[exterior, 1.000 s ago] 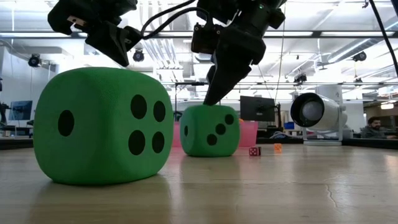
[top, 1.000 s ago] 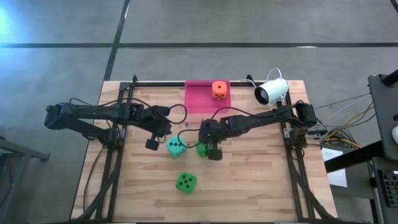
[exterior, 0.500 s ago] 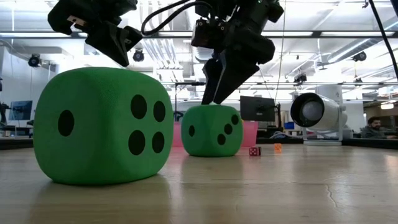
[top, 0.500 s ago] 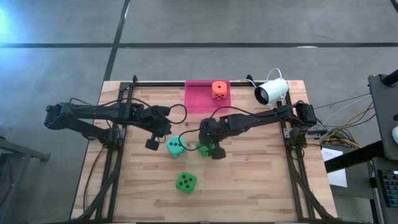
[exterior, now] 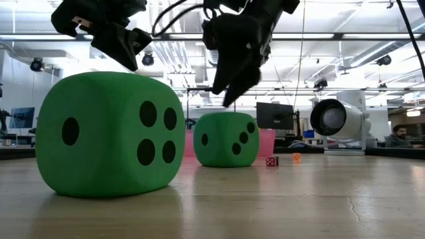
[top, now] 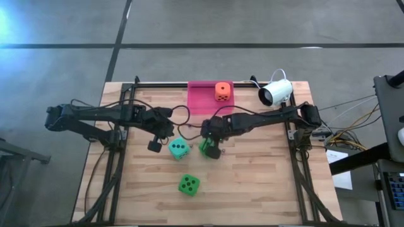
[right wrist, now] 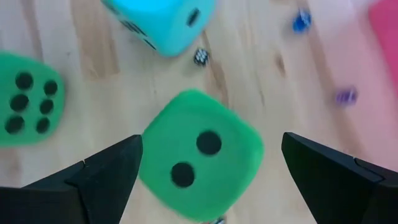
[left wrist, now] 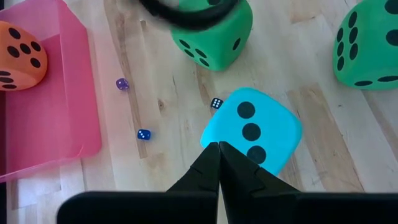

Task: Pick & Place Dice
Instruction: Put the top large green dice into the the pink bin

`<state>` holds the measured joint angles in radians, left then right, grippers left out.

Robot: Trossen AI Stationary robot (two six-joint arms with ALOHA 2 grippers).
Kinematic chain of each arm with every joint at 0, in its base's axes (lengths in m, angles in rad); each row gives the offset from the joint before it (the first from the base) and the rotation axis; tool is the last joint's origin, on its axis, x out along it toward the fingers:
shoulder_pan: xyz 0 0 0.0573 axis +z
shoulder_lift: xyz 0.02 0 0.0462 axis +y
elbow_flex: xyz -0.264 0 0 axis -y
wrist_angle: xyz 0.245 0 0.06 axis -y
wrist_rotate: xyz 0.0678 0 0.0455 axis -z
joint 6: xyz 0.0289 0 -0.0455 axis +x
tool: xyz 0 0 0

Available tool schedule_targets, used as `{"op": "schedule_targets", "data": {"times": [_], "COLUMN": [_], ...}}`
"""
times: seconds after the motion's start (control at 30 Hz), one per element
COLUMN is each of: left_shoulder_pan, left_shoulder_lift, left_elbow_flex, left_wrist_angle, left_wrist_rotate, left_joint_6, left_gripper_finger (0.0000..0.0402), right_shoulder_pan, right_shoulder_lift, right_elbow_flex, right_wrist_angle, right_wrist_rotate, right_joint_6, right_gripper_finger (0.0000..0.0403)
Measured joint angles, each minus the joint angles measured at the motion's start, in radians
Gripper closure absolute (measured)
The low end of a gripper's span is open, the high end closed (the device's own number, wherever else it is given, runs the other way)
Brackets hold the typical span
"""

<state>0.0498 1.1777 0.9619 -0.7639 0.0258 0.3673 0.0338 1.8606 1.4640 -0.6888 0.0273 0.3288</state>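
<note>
Two green dice rest on the table. One sits toward the near edge. The other lies below my right gripper, which is open, with its fingers wide on either side and above it; the low view shows the fingertips clear of its top. The teal die sits just left of it. My left gripper is shut and hovers beside the teal die's left edge, apart from it in the high view. The orange die lies in the pink tray.
A white camera stands at the table's far right. Several tiny dice lie on the wood between the tray and the big dice: purple, blue, black-and-white. Dark frame rails run along both table sides.
My right gripper has risen off the top of the middle green die and shifted slightly toward the table's far side. That die has turned a little and stays on the table.
</note>
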Motion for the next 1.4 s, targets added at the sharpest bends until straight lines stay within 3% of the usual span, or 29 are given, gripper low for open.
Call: {"op": "schedule_targets", "data": {"times": [0.23, 0.57, 1.4], "left_shoulder_pan": [0.0, 0.0, 0.0], "left_shoulder_lift": [0.0, 0.0, 0.0], "left_elbow_flex": [0.0, 0.001, 0.001], "left_wrist_angle": [0.0, -0.001, -0.016], "left_wrist_rotate": [0.0, 0.0, 0.0], "left_joint_6": [-0.006, -0.009, -0.031], "left_gripper_finger": [0.0394, 0.0394, 0.0394], "right_shoulder_pan": [-0.005, 0.0, 0.009], "right_shoulder_lift": [0.001, 0.002, 0.112], "right_elbow_flex": [0.008, 0.032, 0.098], "right_wrist_angle": [-0.074, -0.104, -0.132], "right_wrist_rotate": [-0.001, 0.0, -0.006], "right_joint_6": [0.243, 0.355, 0.345], "right_gripper_finger": [0.0023, 0.0023, 0.0023]}}
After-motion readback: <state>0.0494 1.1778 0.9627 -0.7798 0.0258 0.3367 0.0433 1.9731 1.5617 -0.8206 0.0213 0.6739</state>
